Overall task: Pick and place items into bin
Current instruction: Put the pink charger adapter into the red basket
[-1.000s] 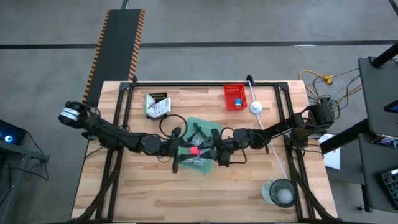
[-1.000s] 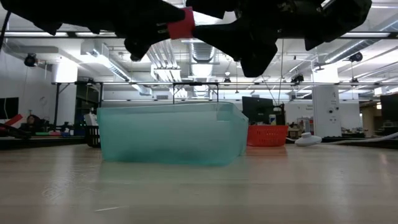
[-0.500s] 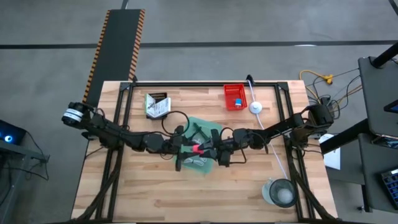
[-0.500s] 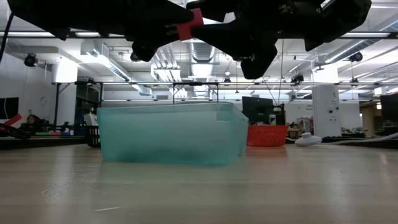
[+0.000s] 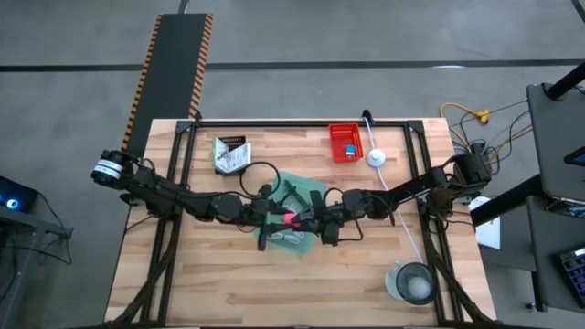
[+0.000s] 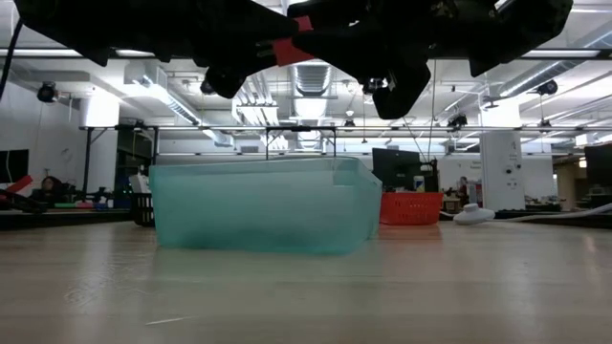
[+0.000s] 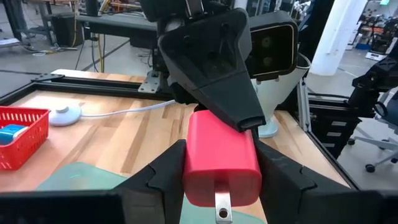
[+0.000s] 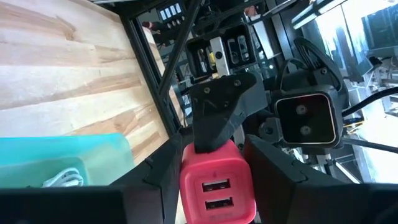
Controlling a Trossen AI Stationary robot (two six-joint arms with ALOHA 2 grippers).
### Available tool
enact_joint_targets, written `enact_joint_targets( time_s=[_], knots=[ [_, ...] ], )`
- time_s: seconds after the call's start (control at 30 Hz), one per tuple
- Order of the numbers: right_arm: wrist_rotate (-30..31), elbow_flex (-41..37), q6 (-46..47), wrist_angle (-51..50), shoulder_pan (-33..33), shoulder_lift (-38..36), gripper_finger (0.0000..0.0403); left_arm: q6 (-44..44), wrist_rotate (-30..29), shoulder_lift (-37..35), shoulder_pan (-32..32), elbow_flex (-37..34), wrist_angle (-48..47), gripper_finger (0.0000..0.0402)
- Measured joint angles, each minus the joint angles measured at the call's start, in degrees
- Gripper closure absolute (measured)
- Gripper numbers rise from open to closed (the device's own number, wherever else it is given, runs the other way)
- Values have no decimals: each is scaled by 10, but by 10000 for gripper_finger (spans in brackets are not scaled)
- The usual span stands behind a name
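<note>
The pink-red block (image 5: 294, 219), a small plug adapter with a metal prong and two ports, hangs in the air above the teal bin (image 5: 298, 185). Both grippers meet at it over the bin's middle. My left gripper (image 7: 221, 180) comes from the table's left and my right gripper (image 8: 217, 180) from the right, and both are shut on the block. In the low view the block (image 6: 290, 50) shows high above the bin (image 6: 258, 205). A white coiled cable (image 8: 62, 177) and silvery pieces lie inside the bin. My left gripper pinches the block's prong end (image 7: 221, 186) between its two fingers (image 7: 161, 180), coming level from the table's left. The block is lifted clear above the bin. My right gripper pinches the block's port end (image 8: 217, 193) between its two fingers (image 8: 158, 177), coming level from the table's right. One of its fingers (image 7: 230, 93) lies along the block's upper face.
A red basket (image 5: 345, 142) with a blue item and a white round puck (image 5: 376, 157) with its cord stand near the far edge. A printed packet (image 5: 231, 153) lies far left. A clear cup (image 5: 413, 281) sits at the near right corner.
My left gripper has carried the pink-red block a short way toward the table's right, up to my right gripper, over the bin. The right arm has kept nearly still.
</note>
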Motion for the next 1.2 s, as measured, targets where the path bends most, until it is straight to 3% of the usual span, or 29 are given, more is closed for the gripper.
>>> enact_joint_targets(
  time_s=[0.1,0.3,0.47,0.63,0.83,1.0,1.2],
  knots=[
    [0,0,0,-1,0,0,265,3,1,0,1,0,0,261],
    [5,0,1,-7,-1,0,196,7,15,0,2,0,2,261],
    [30,-1,0,-7,-2,0,178,7,17,0,3,1,11,261],
    [32,-1,3,-6,-1,0,198,7,18,0,6,2,9,261],
    [33,-1,30,-3,-1,0,267,1,20,0,8,2,7,261],
    [33,-1,41,-3,-1,0,267,-2,19,0,9,2,7,259],
    [32,-1,84,-10,0,-1,267,9,15,-3,10,-2,0,157]
  ],
)
